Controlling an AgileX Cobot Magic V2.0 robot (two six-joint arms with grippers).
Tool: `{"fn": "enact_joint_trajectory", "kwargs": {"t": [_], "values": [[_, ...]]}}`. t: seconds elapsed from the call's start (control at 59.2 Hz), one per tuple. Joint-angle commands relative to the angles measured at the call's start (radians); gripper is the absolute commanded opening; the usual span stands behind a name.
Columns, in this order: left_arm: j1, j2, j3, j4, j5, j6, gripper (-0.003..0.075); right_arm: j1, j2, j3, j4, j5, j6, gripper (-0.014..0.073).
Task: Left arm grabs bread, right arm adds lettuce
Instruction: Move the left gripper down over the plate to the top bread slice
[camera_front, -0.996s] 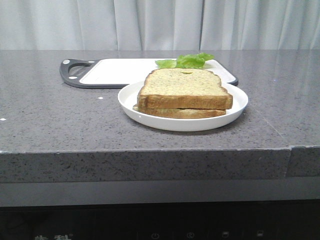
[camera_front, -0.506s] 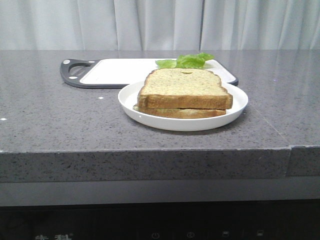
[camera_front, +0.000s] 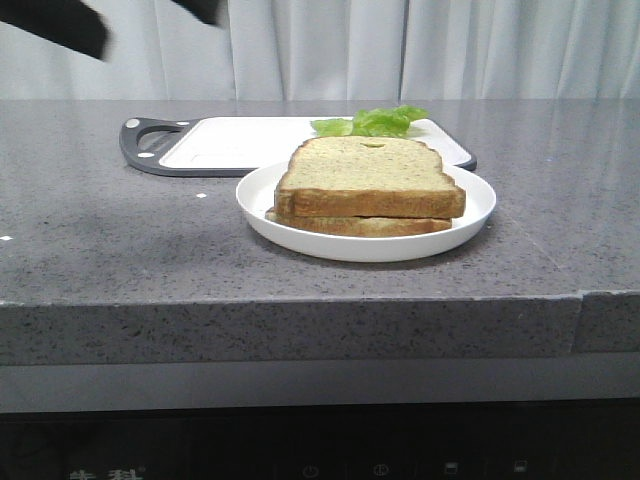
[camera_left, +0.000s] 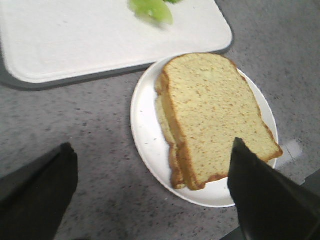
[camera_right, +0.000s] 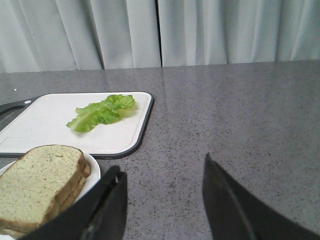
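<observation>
On the white round plate (camera_front: 470, 215), near the front edge of the grey speckled stone desk (camera_front: 110, 250), sit two slices stacked: a thick square slice of speckled tan wholemeal bread (camera_front: 368, 172) on top, a thinner, flatter slice (camera_front: 360, 226) under it, edges roughly aligned. Behind the plate, touching or nearly touching its far rim, lies a white cutting board with a dark grey rim and handle (camera_front: 225, 145). A bright green ruffled lettuce leaf (camera_front: 372, 122) rests on the board's right end, just behind the bread and apart from it.

Left arm's black gripper (camera_left: 150, 195): seen from its wrist, above the plate, jaws spread wide, nothing between them; one pointed finger (camera_left: 265, 200) overlaps the bread's near corner in that view, the other hangs over bare desk beside the plate. Contact with the bread cannot be told. In the front view only blurred black shapes show at the upper left.

Right arm's gripper (camera_right: 165, 205): low over the desk to the right of the plate, jaws parted and empty, with the lettuce on the board well ahead of it.

Step judged: approach for the bread grab; nothing lifted, lettuce untouched. Next move calls for the left jaws to descend astride the top slice only, close on its crust edges and raise it clear, leaving the lower slice exposed for the leaf.
</observation>
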Motion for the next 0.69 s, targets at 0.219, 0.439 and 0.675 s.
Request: {"fn": "enact_joint_trajectory", "kwargs": {"t": [0.219, 0.439, 0.675], "values": [[-0.096, 0.268, -0.226, -0.031, -0.018, -0.001, 0.0599, -0.009, 0.013, -0.037, -0.008, -0.071, 0.000, 0.0379], [-0.096, 0.356, -0.280, -0.031, -0.004, -0.001, 0.0599, -0.009, 0.013, -0.037, -0.008, -0.053, 0.000, 0.0379], [-0.096, 0.360, -0.280, -0.023, -0.003, -0.001, 0.0347, -0.009, 0.013, -0.037, -0.008, -0.053, 0.000, 0.0379]]}}
